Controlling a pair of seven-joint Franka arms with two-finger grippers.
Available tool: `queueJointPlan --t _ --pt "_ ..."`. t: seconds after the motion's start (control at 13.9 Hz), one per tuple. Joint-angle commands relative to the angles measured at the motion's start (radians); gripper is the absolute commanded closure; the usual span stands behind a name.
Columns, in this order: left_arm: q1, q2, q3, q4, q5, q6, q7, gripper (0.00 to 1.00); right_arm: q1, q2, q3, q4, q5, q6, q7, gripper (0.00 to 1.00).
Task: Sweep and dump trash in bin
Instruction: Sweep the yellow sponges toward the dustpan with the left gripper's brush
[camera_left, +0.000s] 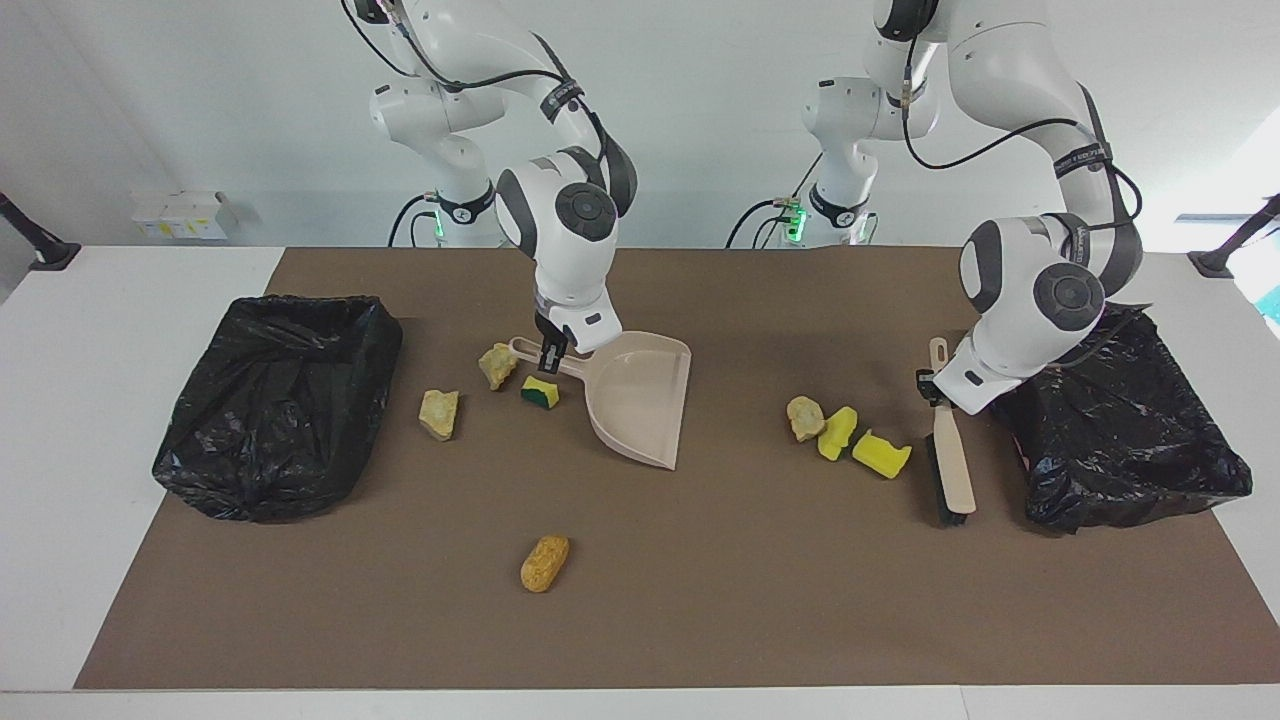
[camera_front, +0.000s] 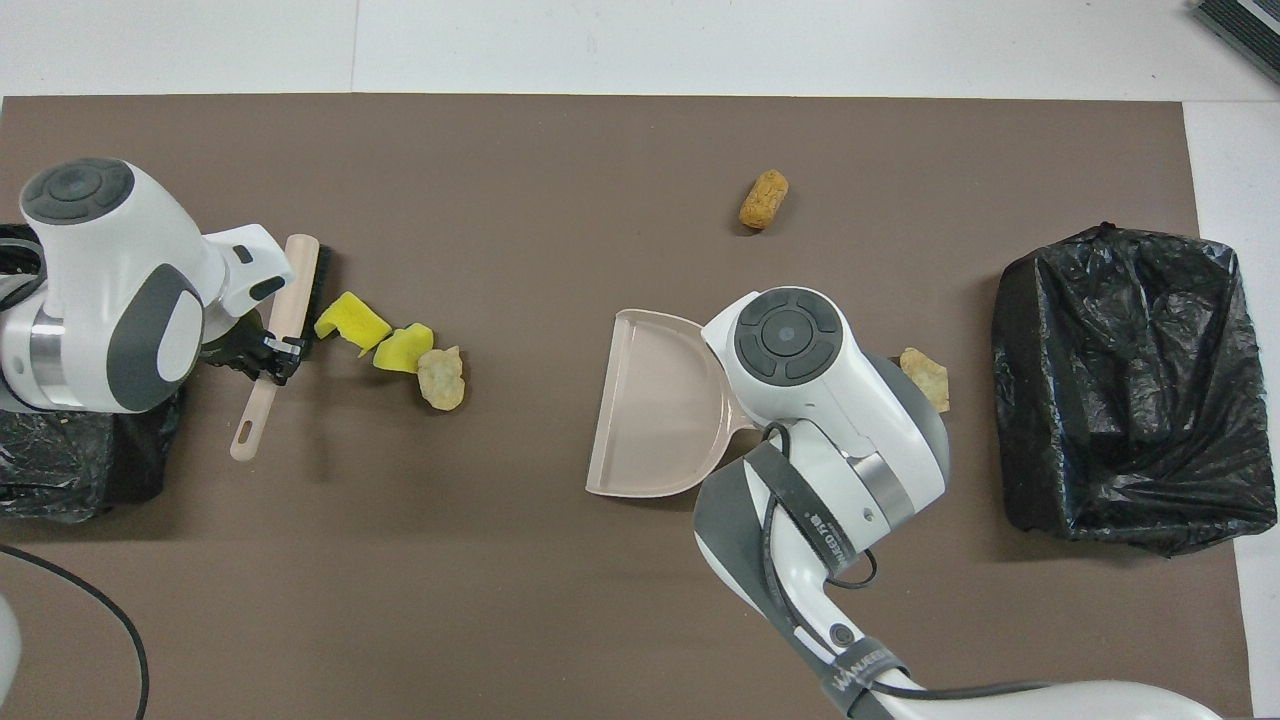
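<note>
My right gripper (camera_left: 549, 352) is shut on the handle of the beige dustpan (camera_left: 640, 400), whose mouth faces the left arm's end of the table. A yellow-and-green sponge (camera_left: 540, 392) and two tan chunks (camera_left: 497, 365) (camera_left: 438, 413) lie by the handle. My left gripper (camera_left: 935, 388) is shut on the brush (camera_left: 950, 465) beside two bright yellow chunks (camera_left: 880, 453) (camera_left: 838, 432) and a tan chunk (camera_left: 804, 417). Its bristles face them in the overhead view (camera_front: 318, 290). An orange-brown chunk (camera_left: 545, 562) lies alone, farthest from the robots.
A bin lined with a black bag (camera_left: 280, 400) stands at the right arm's end of the brown mat (camera_left: 760, 600). A second lined bin (camera_left: 1120, 430) stands at the left arm's end, right beside the brush.
</note>
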Motion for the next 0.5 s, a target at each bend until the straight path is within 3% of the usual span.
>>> queueJointPlan --t 0.0,0.43 --pt "-0.048 -0.103 0.008 -0.153 -0.065 0.052 0.000 1.00 0.003 -0.020 0.005 -0.034 -0.015 0.030 -0.017 1.00" --pt "-0.201 -0.143 0.007 -0.202 -0.174 0.017 -0.211 1.00 0.005 -0.020 0.005 -0.034 -0.015 0.039 -0.016 1.00"
